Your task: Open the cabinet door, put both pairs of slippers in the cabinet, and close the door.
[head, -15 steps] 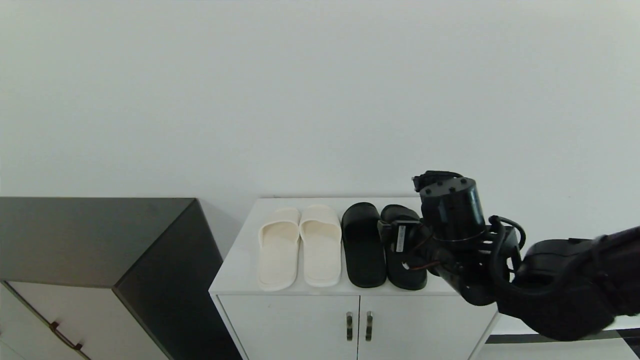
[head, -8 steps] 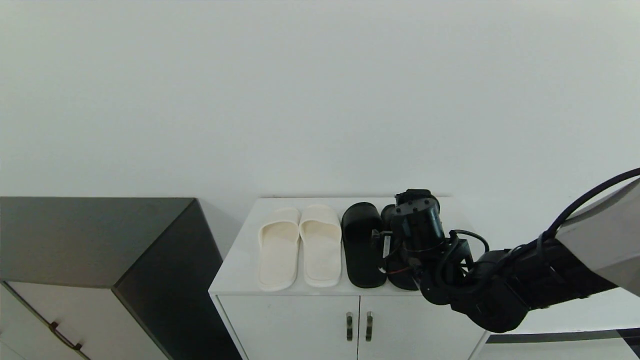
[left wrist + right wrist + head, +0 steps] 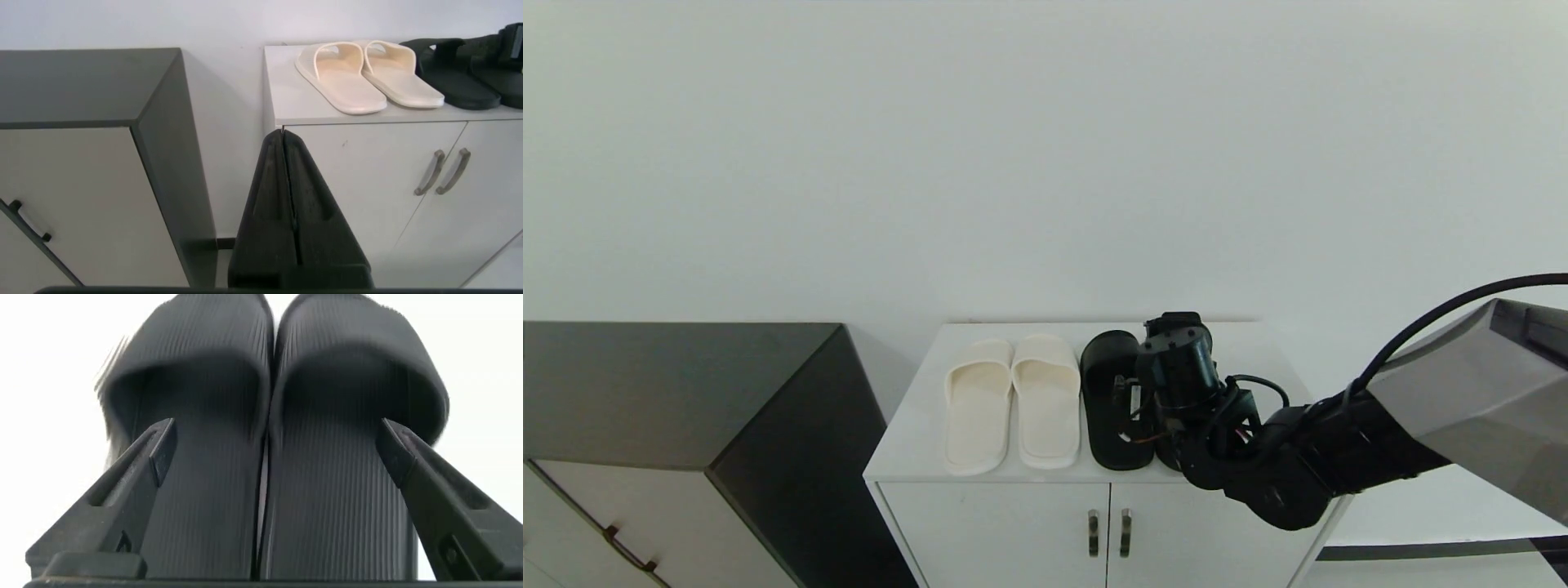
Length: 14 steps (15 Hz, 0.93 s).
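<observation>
Two pairs of slippers lie side by side on top of the white cabinet (image 3: 907, 445): a cream pair (image 3: 1013, 404) on the left and a black pair (image 3: 1111, 400) on the right. My right gripper (image 3: 1150, 412) hovers at the black pair. In the right wrist view it (image 3: 278, 429) is open, one finger on each outer side of the two black slippers (image 3: 204, 400). My left gripper (image 3: 283, 139) is shut and empty, a little above the level of the cabinet's top. Both doors are shut, with handles (image 3: 1107, 532) at the centre.
A dark cabinet (image 3: 686, 392) with a pale front stands close to the left of the white one. A plain wall runs behind both. The cream slippers (image 3: 368, 69) lie right beside the black ones (image 3: 462, 77).
My right arm has moved left and lower, from the cabinet's right edge to over the black slippers. The slippers and doors have not moved.
</observation>
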Tool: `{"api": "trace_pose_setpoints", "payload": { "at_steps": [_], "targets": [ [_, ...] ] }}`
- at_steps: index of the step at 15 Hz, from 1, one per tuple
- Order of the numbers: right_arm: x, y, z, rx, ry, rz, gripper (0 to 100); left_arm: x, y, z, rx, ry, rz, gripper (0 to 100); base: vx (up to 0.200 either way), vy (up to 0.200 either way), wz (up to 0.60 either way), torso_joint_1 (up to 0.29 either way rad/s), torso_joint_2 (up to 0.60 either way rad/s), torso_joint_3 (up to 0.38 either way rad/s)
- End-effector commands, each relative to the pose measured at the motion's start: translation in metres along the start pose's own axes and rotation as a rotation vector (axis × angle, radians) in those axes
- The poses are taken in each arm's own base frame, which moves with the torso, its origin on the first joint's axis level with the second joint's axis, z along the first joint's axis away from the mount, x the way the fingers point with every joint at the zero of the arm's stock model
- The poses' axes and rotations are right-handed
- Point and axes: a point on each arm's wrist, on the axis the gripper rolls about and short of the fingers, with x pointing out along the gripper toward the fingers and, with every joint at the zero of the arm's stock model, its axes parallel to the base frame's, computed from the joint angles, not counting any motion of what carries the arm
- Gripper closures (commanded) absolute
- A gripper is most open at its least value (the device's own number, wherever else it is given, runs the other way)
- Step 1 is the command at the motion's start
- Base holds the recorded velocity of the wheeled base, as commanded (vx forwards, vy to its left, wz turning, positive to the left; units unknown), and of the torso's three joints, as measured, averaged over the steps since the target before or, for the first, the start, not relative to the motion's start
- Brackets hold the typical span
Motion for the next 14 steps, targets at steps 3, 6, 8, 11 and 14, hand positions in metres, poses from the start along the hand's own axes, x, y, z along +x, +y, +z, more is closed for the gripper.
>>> {"api": "trace_pose_setpoints", "payload": {
  "at_steps": [3,6,8,11,14],
  "targets": [
    [0.019,0.007,-0.006,-0.015,-0.001,-0.011,0,0.0,0.0,0.0,0.0,0.001,0.0,100,0.0,0.0,0.0,0.0,0.0,0.0],
    [0.032,0.005,-0.008,-0.047,-0.003,-0.031,0,0.0,0.0,0.0,-0.001,0.001,0.001,100,0.0,0.0,0.0,0.0,0.0,0.0],
    [0.04,0.005,-0.008,-0.045,-0.009,-0.039,0,0.0,0.0,0.0,-0.001,0.001,0.001,100,0.0,0.0,0.0,0.0,0.0,0.0],
    [0.049,0.006,-0.008,-0.037,-0.013,-0.039,100,0.0,0.0,0.0,-0.003,0.001,0.001,100,0.0,0.0,0.0,0.0,0.0,0.0],
    [0.054,0.007,-0.008,-0.031,-0.02,-0.049,100,0.0,0.0,0.0,-0.003,0.001,0.001,100,0.0,0.0,0.0,0.0,0.0,0.0]
  ]
}}
